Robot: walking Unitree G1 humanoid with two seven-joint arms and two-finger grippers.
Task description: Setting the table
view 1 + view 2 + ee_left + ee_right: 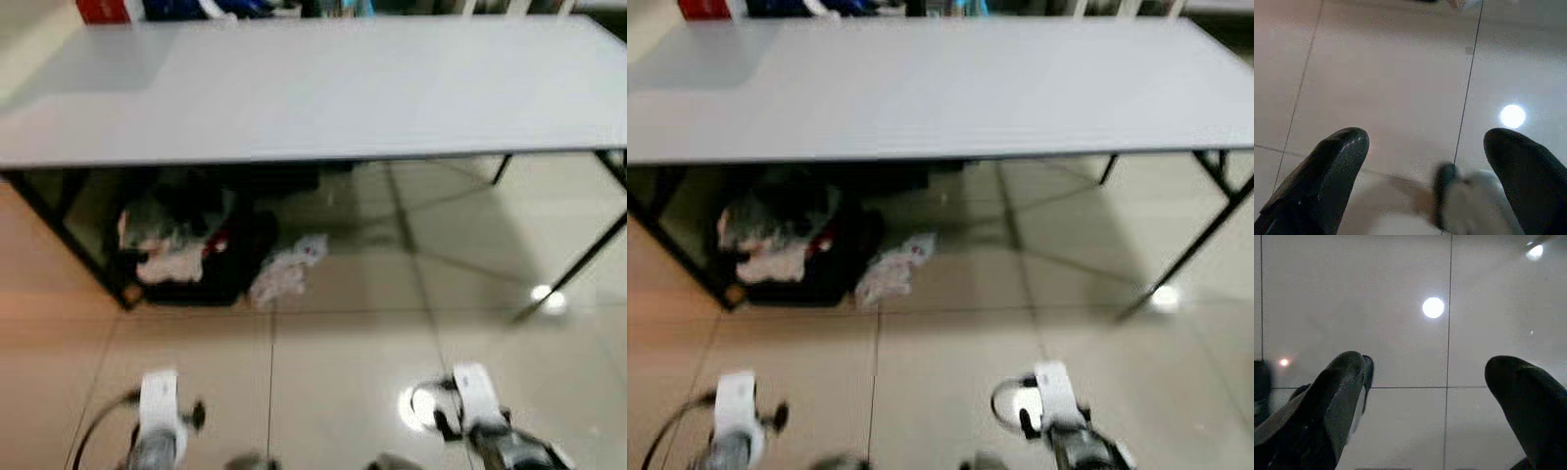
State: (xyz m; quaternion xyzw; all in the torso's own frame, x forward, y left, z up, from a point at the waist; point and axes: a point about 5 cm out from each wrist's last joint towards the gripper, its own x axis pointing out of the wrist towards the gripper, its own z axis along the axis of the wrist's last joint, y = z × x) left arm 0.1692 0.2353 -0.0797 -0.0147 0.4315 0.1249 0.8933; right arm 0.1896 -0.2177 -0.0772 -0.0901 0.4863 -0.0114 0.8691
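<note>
The table (323,88) fills the upper frame with a bare top, both arms hang low at the bottom edge — left gripper (1425,161) and right gripper (1425,391) spread wide over floor tiles (343,382), holding nothing — so best first find tableware, then approach squarely.

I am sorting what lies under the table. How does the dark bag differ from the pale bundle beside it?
The bag is black and bulky, with pale cloth-like things heaped on it; the bundle is whitish, smaller and flatter. The bag sits well under the table, by its black leg; the bundle lies about as far under, on the bag's right. Both rest on the tiled floor, and the blur hides finer detail.
</note>
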